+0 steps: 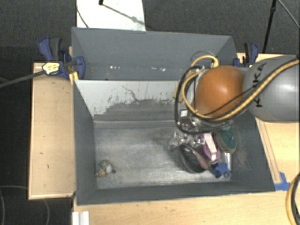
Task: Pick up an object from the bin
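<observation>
My gripper [183, 136] hangs low in the right half of the bin, under the arm's orange cover, right over the left edge of a small heap. Directly below it lies a dark round glossy thing [190, 159]. A pink and purple flat piece [208, 150] leans against that thing's right side. A teal round thing [229, 139] sits further right, partly hidden by the arm. A blue piece [220, 171] lies at the heap's front edge beside a white stick [228, 160].
A small grey-brown crumpled thing [104, 168] lies alone in the bin's front left corner. The bin's floor between it and the heap is bare scratched metal. The arm and its cables cover the bin's right back part.
</observation>
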Motion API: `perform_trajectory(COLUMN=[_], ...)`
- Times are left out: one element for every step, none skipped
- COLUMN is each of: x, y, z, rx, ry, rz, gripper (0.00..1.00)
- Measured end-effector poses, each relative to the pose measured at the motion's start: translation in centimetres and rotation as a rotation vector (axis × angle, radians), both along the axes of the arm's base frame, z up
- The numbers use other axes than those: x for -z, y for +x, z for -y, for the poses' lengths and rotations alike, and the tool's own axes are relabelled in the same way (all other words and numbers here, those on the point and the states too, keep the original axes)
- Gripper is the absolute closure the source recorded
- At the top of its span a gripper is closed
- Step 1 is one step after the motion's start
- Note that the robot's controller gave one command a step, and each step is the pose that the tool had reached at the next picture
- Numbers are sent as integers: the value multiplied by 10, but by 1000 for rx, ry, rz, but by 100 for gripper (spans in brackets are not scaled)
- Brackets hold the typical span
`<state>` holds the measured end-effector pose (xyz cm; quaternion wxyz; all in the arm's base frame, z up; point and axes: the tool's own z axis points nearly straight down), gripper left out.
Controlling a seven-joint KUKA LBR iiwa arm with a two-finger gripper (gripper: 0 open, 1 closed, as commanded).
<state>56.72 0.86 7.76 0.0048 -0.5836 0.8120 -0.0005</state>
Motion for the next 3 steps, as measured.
perform_trajectory(x=[-88, -141, -57], y=[6, 5, -60], z=[-2, -1, -4], rx=[-26, -24, 61], ry=[-3, -3, -3], rz=[2, 1, -18], gripper=[100, 100, 100])
